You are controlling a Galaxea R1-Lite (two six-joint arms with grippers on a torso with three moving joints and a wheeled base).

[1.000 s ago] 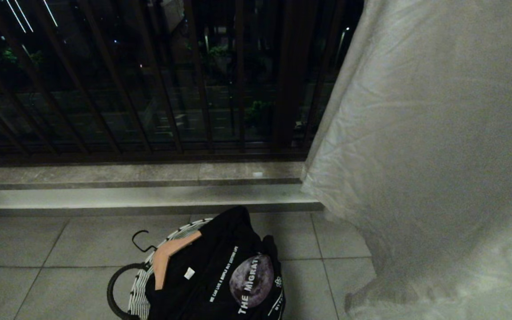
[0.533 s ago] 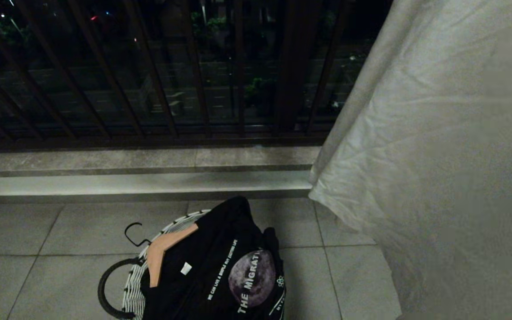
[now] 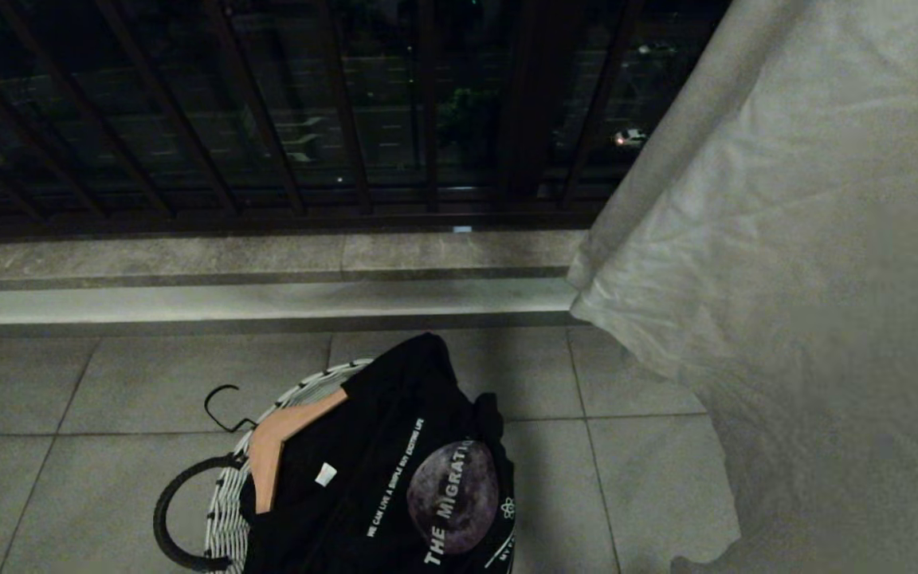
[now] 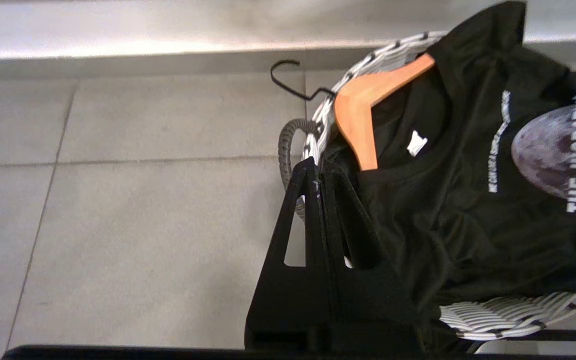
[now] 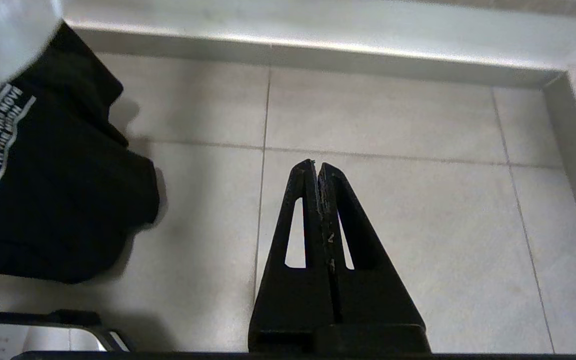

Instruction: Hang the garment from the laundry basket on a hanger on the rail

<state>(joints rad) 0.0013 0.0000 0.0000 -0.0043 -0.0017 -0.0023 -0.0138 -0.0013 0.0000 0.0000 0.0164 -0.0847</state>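
- Black printed T-shirt (image 3: 395,478) draped over the laundry basket (image 3: 228,510) on the tiled floor (image 3: 68,383), near the step (image 3: 252,299) below the dark railing (image 3: 268,119); a wooden hanger (image 3: 276,454) already sits in its collar, wire hook (image 3: 224,406) jutting out past the basket rim.
- Left hand (image 4: 316,172): fingers pressed together, empty, poised above the basket's dark loop handle (image 4: 288,150), near the hanger. Right hand (image 5: 316,170): likewise closed and empty, above bare tile, well apart from the shirt's hanging sleeve (image 5: 68,200).
- Risk, grasp: the hands must part before any pick; a closed approach would likely shove the hanger deeper or tip the light basket.
- Risk, snag: the hook lies close to the woven rim and handle; lifting at an angle could catch it and drag the basket along.
- Risk, slip: both hanger shoulders run under the collar, but a pull by the cloth alone may slide the shirt off.
- Risk, obstruction: a pale hanging sheet (image 3: 810,279) fills the right side and could foul the shirt on its way up; the target rail is not visible.
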